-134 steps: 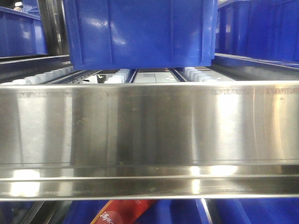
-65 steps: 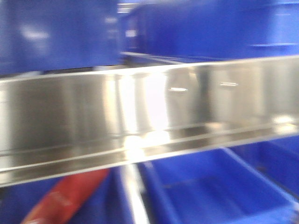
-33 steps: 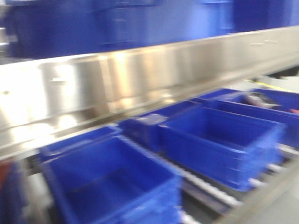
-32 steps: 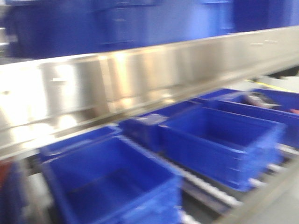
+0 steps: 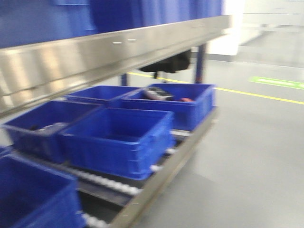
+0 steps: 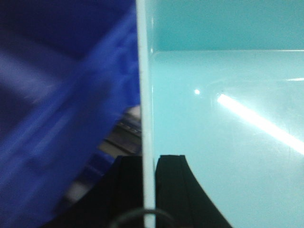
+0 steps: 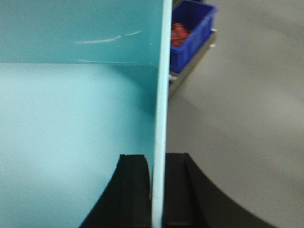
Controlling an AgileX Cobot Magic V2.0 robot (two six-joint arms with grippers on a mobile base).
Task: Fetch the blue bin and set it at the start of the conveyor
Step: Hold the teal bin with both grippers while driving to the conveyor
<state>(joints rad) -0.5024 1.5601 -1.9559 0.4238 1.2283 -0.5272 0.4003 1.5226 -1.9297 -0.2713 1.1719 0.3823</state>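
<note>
**As the front view swings off the rack, the blue bin (image 6: 218, 123) hangs clamped at two walls**

Where the steel shelf (image 5: 118, 52) filled the front view square-on two seconds ago, with one dark crate directly above it, it now runs obliquely toward the upper right, blurred. Below it, royal-blue crates (image 5: 118, 137) sit in rows on a roller track (image 5: 111, 183). The right half of that view is now grey floor (image 5: 251, 161), with a yellow line (image 5: 259, 94) across it and a green marking (image 5: 278, 82) beyond.

Pose: the left end effector (image 6: 148, 190) has its black fingers (image 6: 128, 190) pressed to either side of the bin's thin pale wall, pinching it. The aqua interior lies right of the wall. The right end effector (image 7: 156, 190) pinches another wall the same way, with the interior to its left. Each wall appears edge-on in its wrist view.

Room: outside the right-hand wall the floor lies open. The rack's end, with a crate holding red items (image 7: 190, 28), is at the upper edge. Outside the left-hand wall there are blurred royal-blue crates; how close cannot be told.
</note>
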